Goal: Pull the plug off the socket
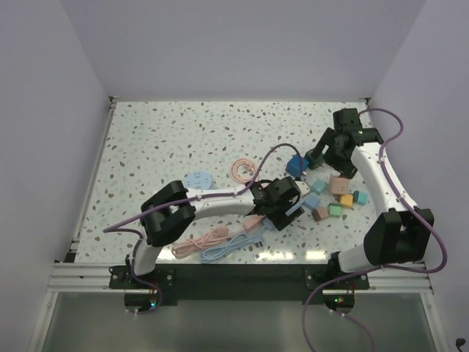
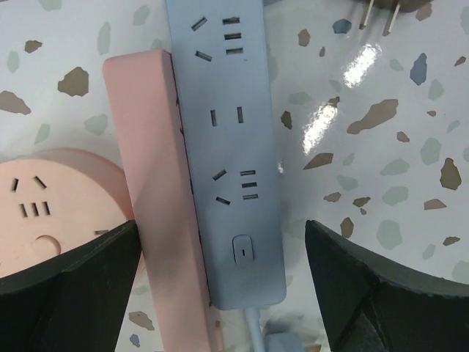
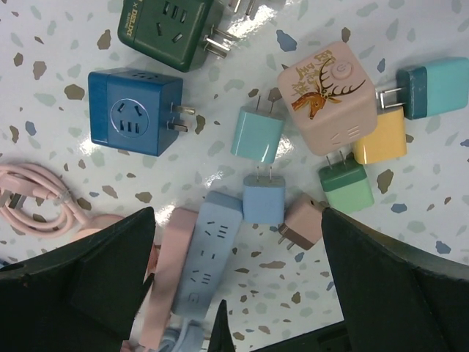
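The left hand [image 2: 221, 246] is held wide open over the counter [image 2: 381, 183], and nothing is gripped by it. In the left wrist view one dark finger [image 2: 66, 286] is seen at 8 o'clock and the other at 4 o'clock. A round pink socket [image 2: 44, 213] is seen at 9 o'clock, partly hidden by the first finger. Next to it a pink strip [image 2: 146, 169] is laid, and the blue strip [image 2: 231, 147] is pressed against its side, right in the gap of the hand. All the holes that can be seen on the blue strip are empty, so no plug is found in it. The pulling step is judged to be done already. Two metal pins of a loose plug [image 2: 379, 13] are seen at 1 o'clock, apart from the strip, with the body cut off by the edge. In the right wrist view a light blue plug [image 3: 264, 199] is laid just beside the far end of the blue strip, at 12 o'clock from the right hand [image 3: 238, 216]. Its pins are turned away from the strip. This is guessed to be the task's plug, but it cannot be told for sure. The right hand is also held wide open and empty, above a heap of small plugs [image 3: 346, 185]. For the next move, nothing more is judged to need pulling. The left hand would only have to be closed on the blue strip, with no loose plug bumped.
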`<state>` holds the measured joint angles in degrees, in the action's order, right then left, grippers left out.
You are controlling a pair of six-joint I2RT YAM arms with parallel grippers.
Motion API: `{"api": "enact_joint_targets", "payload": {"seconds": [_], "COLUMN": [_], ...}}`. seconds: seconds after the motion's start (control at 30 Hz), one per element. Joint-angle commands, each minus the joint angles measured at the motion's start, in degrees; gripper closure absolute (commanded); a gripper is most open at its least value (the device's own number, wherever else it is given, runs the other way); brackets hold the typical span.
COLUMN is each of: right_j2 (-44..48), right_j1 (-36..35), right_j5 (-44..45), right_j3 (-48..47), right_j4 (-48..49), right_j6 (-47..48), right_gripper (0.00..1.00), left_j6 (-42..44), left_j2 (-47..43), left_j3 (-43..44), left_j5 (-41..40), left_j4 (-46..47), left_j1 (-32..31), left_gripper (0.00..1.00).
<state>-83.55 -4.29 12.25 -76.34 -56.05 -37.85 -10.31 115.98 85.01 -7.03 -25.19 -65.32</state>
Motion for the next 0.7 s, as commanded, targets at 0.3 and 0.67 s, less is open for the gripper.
{"api": "enact_joint_targets", "payload": {"seconds": [0.3, 0.67], "right_j2": [0.84, -0.39], "right_j1": [1.04, 0.95], "right_j5": [-1.79, -4.95], "right_j3": [0.31, 0.57], "right_j4": [1.91, 3.93], "right_j6": [0.05, 0.32], "right_gripper": [0.01, 0.01], "left_j6": [1.08, -2.26], "left_j2": [5.92, 3.2], "left_j3": [-2.57, -8.02], "left_j5": [-0.53, -6.68], "left_j4": [2.69, 4.8], "left_j1": [-0.08, 17.84], "left_gripper": [0.29, 0.79]}}
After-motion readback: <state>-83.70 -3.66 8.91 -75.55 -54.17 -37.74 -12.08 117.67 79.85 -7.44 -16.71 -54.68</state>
